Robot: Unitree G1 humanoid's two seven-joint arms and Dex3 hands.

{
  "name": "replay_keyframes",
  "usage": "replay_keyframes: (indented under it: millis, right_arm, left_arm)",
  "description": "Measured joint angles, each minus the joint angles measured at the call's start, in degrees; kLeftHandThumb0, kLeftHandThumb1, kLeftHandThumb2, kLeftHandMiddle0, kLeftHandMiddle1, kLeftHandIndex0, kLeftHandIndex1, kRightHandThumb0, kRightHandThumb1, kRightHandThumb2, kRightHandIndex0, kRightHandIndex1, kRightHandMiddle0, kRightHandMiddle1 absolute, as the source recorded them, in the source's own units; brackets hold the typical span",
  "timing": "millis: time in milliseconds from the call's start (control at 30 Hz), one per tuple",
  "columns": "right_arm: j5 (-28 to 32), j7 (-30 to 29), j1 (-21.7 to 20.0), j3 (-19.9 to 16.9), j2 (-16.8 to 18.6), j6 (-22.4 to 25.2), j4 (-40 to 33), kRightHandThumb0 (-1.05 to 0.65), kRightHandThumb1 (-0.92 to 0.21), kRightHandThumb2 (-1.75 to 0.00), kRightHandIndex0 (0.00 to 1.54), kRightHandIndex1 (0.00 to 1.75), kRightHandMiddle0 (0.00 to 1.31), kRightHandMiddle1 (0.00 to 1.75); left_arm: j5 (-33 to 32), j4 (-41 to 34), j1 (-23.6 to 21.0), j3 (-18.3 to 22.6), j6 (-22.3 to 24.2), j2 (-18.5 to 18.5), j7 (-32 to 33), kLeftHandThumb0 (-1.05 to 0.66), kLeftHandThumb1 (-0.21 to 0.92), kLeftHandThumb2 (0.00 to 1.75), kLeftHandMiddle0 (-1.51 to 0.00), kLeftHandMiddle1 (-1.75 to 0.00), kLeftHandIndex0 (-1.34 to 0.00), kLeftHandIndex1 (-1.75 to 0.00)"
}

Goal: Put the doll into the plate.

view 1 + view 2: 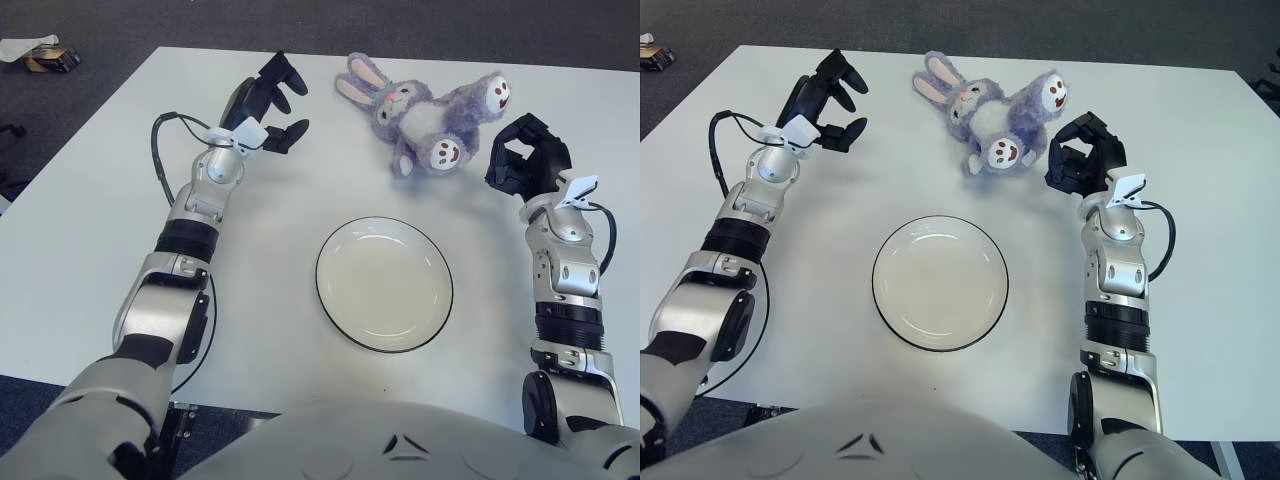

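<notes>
A purple and white plush bunny doll (425,112) lies on its back on the white table, ears pointing left, feet toward the right. A white plate (384,283) with a dark rim sits empty in front of it, near the table's middle. My left hand (272,104) hovers left of the doll's ears with its fingers spread, holding nothing. My right hand (527,157) is just right of the doll's feet, fingers loosely curled around nothing, a small gap away from the plush.
The white table (90,230) spreads wide on both sides of the plate. A small brown item (52,58) and a white scrap lie on the dark floor at the far left, off the table.
</notes>
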Motion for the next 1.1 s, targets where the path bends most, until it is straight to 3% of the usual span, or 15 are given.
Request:
replay_keyframes:
  millis: [133, 200, 233, 300, 433, 567, 733, 933, 1100]
  right_arm:
    - [0.02, 0.0, 0.0, 0.21, 0.02, 0.21, -0.01, -0.42, -0.5, -1.08, 0.97, 1.75, 0.47, 1.75]
    - [0.02, 0.01, 0.0, 0.3, 0.02, 0.26, -0.01, -0.42, -0.5, -1.08, 0.97, 1.75, 0.47, 1.75]
    - [0.02, 0.01, 0.0, 0.36, 0.03, 0.3, 0.0, -0.42, -0.5, -1.08, 0.97, 1.75, 0.47, 1.75]
    - [0.04, 0.06, -0.02, 0.49, 0.03, 0.44, 0.0, -0.42, -0.5, -1.08, 0.98, 1.75, 0.47, 1.75]
    - [0.14, 0.36, -0.02, 0.72, 0.08, 0.63, 0.0, -0.42, -0.51, -1.07, 0.98, 1.75, 0.46, 1.75]
    - [0.11, 0.36, -0.02, 0.75, 0.14, 0.68, 0.01, -0.42, -0.51, -1.07, 0.97, 1.75, 0.46, 1.75]
    - [-0.02, -0.04, -0.02, 0.76, 0.32, 0.68, 0.21, -0.42, -0.5, -1.08, 0.95, 1.75, 0.47, 1.75]
    - [-0.18, -0.53, -0.06, 0.97, 0.55, 0.6, 0.98, -0.43, -0.48, -1.1, 0.93, 1.75, 0.48, 1.75]
    - [-0.76, -1.02, -0.29, 1.5, 0.81, -0.17, 2.86, -0.43, -0.47, -1.11, 0.91, 1.75, 0.49, 1.75]
  left_arm:
    - [2.87, 0.13, -1.42, -1.83, -0.01, 0.35, 1.55, -0.01, 0.59, 0.93, -0.49, -1.55, -0.25, -1.74]
    - [4.21, 0.14, -2.05, -2.62, -0.01, 0.43, 2.33, -0.01, 0.69, 0.78, -0.47, -1.53, -0.21, -1.71]
    - [5.0, 0.18, -2.4, -3.22, -0.03, 0.56, 2.6, -0.21, 0.69, 0.78, -0.4, -1.39, -0.13, -1.56]
    - [7.28, 0.64, -3.42, -4.93, -0.37, 1.22, 2.77, -0.41, 0.7, 0.78, -0.32, -1.24, -0.07, -1.38]
    - [10.77, 2.01, -5.47, -7.98, -1.36, 2.85, 2.41, -0.61, 0.73, 0.73, -0.18, -1.0, -0.01, -1.05]
    - [12.47, 3.38, -7.34, -10.0, -1.92, 4.22, 1.04, -0.69, 0.77, 0.66, -0.1, -0.83, 0.0, -0.85]
    - [14.99, 4.91, -9.11, -12.6, -2.75, 5.74, 0.26, -0.79, 0.89, 0.44, -0.02, -0.45, 0.0, -0.51]
    - [21.45, 8.85, -13.12, -17.48, -5.63, 7.41, 2.05, -0.86, 0.92, 0.41, 0.0, -0.11, 0.0, -0.19]
    - [25.32, 13.15, -16.76, -20.6, -7.31, 7.52, 5.47, -0.91, 0.92, 0.35, 0.0, -0.01, 0.0, -0.03]
